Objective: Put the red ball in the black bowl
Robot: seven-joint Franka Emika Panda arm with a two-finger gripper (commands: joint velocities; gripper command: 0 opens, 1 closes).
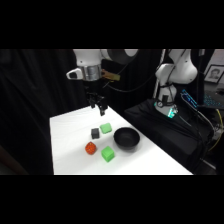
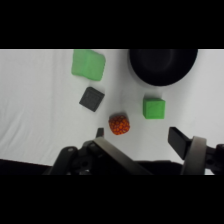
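Gripper up, ball on counter, bowl empty.
You see the white counter (image 1: 70, 145), then the black bowl (image 1: 126, 138) at its right; the gripper (image 1: 98, 106) hangs above, fingers spread, grasping nothing. Green cubes (image 1: 107, 154) and the dark grey cube (image 1: 95, 133) lie near the red ball (image 1: 90, 148), left of the bowl.

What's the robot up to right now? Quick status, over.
Gripper open, empty, above the table. Red ball on the table, untouched. Black bowl empty. Grey cube beside the ball; nothing covers it.
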